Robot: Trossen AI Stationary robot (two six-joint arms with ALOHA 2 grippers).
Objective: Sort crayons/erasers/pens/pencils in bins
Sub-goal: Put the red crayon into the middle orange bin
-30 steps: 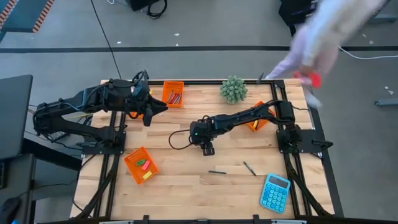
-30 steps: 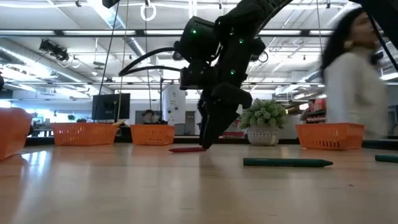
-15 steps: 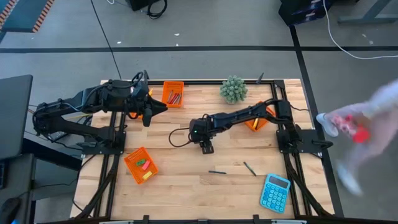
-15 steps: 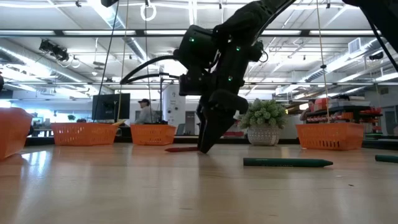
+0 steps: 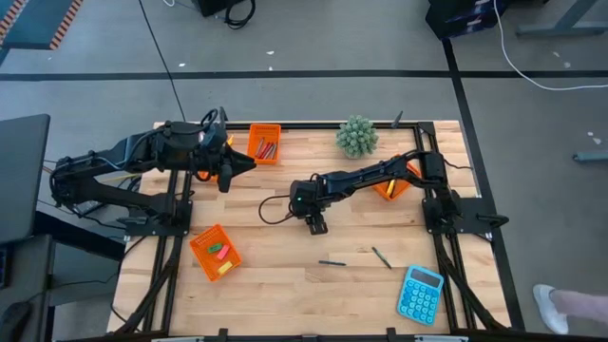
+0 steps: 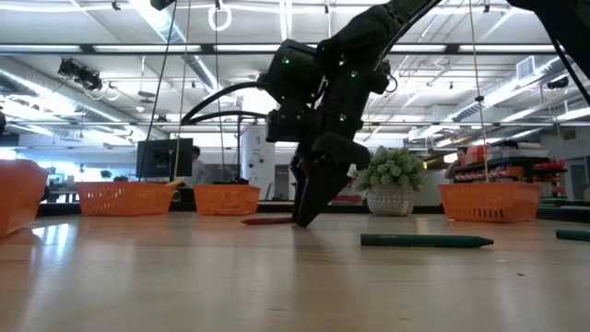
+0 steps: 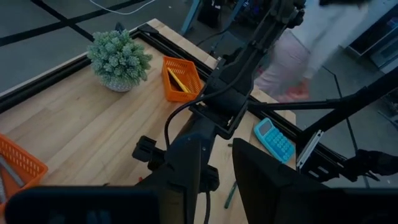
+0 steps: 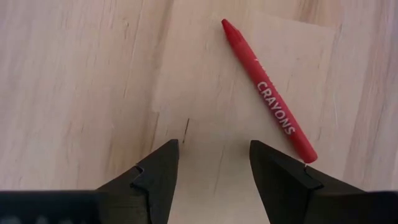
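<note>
Approx. mid-task: some bins (image 5: 265,143) filled; my right gripper (image 8: 211,163), fingers apart, empty, sits over red crayon (image 8: 268,92); two sticks (image 5: 332,262) remain.

Pretty even overhead light from the ceiling strips, bright and flat. The pale wooden table (image 6: 184,286) goes soft up close, and the pink-clothed person (image 7: 298,56) is motion-blurred.

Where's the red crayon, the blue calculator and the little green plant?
red crayon (image 8: 268,92): right wrist view, on the wrapper's middle.
blue calculator (image 5: 420,294): high view, on its keypad.
green plant (image 5: 356,137): high view, on its leafy top.
</note>
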